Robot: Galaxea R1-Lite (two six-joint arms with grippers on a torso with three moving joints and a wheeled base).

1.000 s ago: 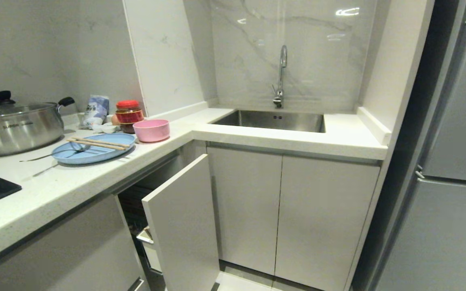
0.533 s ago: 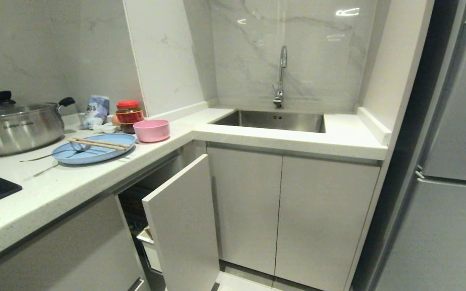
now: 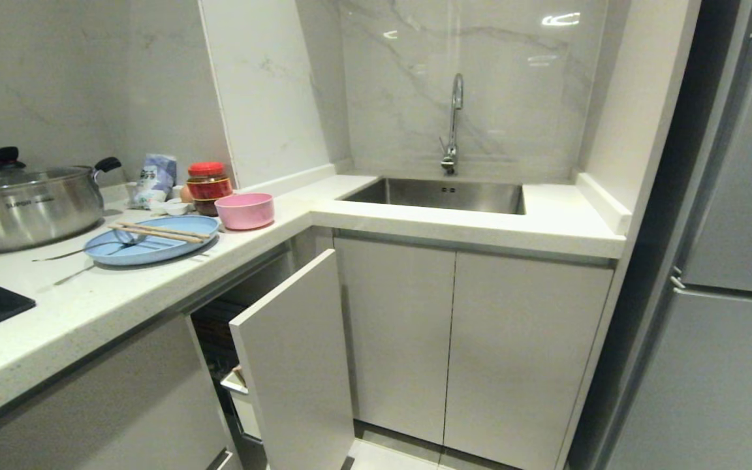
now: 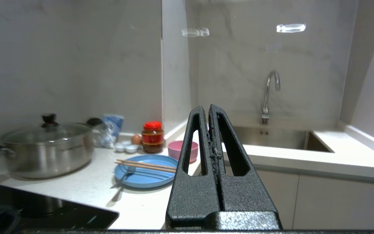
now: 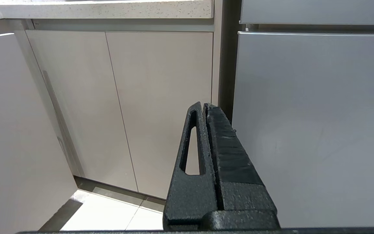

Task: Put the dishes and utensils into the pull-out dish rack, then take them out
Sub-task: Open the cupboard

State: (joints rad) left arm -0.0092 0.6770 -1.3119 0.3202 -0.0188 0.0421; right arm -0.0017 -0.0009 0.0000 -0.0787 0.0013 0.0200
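Change: none you can see in head view | left gripper (image 4: 209,109) closed, empty, facing worktop | right gripper (image 5: 204,105) closed, empty, parked low | plate (image 3: 151,247), chopsticks (image 3: 157,231), bowl (image 3: 244,210) near worktop's front edge | rack (image 3: 239,385) barely out; loading unstarted.

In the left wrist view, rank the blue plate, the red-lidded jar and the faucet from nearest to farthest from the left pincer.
Seen from behind the shut left pincer:
1. Blue plate, on the counter's front part, chopsticks across it.
2. Red-lidded jar, behind the plate, near the wall.
3. Faucet, farthest, at the back of the sink, on the other side of the pincer.
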